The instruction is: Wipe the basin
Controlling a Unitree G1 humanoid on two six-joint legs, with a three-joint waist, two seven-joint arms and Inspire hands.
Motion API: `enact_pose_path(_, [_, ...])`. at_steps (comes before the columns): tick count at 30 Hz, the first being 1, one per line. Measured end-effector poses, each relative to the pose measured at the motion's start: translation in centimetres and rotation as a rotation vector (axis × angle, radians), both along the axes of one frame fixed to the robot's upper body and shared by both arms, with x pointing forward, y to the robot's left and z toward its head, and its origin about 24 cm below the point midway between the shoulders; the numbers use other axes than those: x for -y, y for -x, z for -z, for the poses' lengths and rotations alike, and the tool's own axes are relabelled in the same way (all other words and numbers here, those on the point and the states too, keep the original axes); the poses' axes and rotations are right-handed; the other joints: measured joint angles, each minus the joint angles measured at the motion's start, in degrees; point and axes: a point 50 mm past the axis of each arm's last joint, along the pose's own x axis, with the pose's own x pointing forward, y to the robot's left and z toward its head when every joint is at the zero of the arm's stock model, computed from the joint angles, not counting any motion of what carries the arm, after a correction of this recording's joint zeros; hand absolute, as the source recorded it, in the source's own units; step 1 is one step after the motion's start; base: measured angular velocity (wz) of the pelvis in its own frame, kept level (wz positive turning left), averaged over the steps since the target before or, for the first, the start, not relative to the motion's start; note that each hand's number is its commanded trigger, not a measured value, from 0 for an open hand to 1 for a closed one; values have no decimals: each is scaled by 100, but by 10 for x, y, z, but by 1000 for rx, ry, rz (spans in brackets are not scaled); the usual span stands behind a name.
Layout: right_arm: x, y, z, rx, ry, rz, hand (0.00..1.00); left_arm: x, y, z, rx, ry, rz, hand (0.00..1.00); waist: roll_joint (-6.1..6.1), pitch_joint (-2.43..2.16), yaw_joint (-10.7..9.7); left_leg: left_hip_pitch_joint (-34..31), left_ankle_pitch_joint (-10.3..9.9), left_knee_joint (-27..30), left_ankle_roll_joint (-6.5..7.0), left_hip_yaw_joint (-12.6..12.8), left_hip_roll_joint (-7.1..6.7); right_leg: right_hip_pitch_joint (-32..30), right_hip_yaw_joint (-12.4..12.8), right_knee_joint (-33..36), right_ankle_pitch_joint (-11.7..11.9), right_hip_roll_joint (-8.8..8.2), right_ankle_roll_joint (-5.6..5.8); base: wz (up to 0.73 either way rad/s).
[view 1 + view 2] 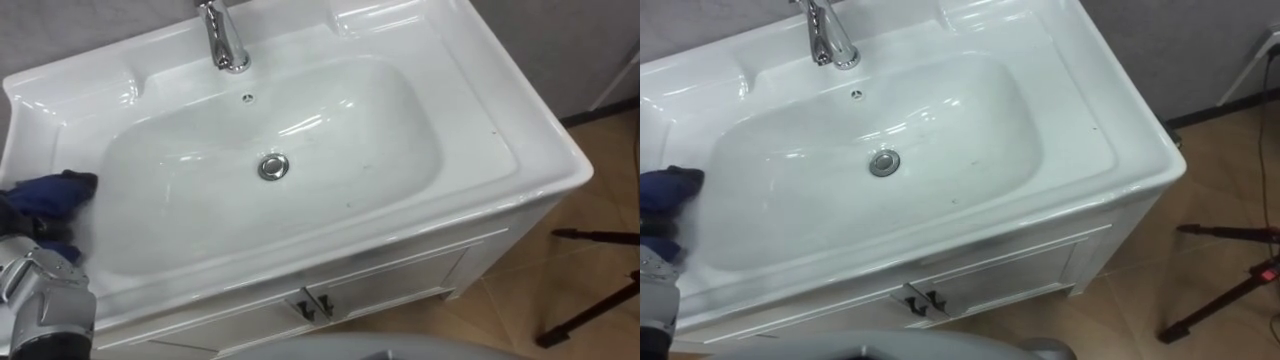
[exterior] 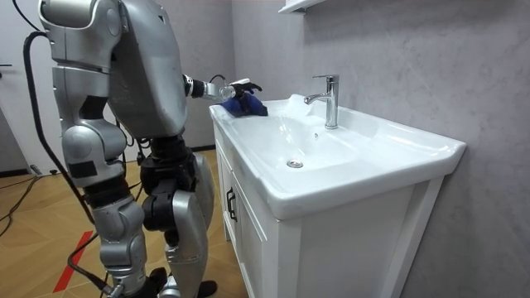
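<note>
The white basin point(image 1: 470, 120) lies before me on a white cabinet, with a chrome drain point(image 1: 273, 166) in the middle of its bowl. A crumpled blue cloth point(image 1: 48, 192) rests at the bowl's left rim. My left hand point(image 1: 12, 222) comes in from the lower left and is bunched into the cloth, its fingers mostly covered by it. In the room view I stand close against the cabinet's front, and the left hand point(image 2: 225, 89) reaches over the basin's far end with the blue cloth point(image 2: 247, 104) under it.
A chrome tap point(image 1: 222, 40) stands at the basin's back edge, with a small overflow hole below it. Cabinet doors with dark handles point(image 1: 312, 305) are under the front rim. Black tripod legs point(image 1: 600, 300) cross the tiled floor at the right.
</note>
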Motion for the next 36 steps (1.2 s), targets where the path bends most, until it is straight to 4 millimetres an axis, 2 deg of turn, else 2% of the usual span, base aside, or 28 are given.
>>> enact_pose_path(9, [-3, 3, 1, -6, -7, 5, 0, 2, -7, -8, 50, -1, 20, 0, -15, 25, -33, -6, 0, 1, 0, -3, -1, 3, 4, -5, 1, 4, 1, 0])
enact_pose_path(12, [-4, 2, 2, -1, -11, 7, 0, 4, -8, -7, 91, 46, 23, 0, -25, 27, -62, -5, 0, 12, 0, -17, -3, 12, -33, -7, 1, 2, 1, 0])
enact_pose_path(18, [-6, -3, 3, 17, -8, 41, 0, 8, -11, -4, 279, 313, -64, 0, -56, 29, -73, -26, 0, 30, 0, -46, -9, 4, -66, -3, -5, -8, 5, 2])
enact_pose_path(23, [-10, -2, 4, 11, -5, 41, 0, 15, -14, 2, 470, 609, -134, 0, -63, 26, -45, -19, 1, 33, 1, -143, -31, 37, -115, 0, -42, -27, 12, 9])
enact_pose_path(29, [-13, -3, 5, 13, -16, 46, 0, 11, -16, -2, 622, 734, -163, 0, -49, 22, 3, -15, 1, 42, 1, -141, -31, 44, -114, -2, -42, -27, 12, 1])
enact_pose_path(36, [-13, -7, 6, 28, -15, 41, 0, 10, -15, -3, 644, 756, -163, 0, -44, 20, 4, -10, 1, 41, 1, -145, -33, 62, -124, -3, -42, -27, 13, 0])
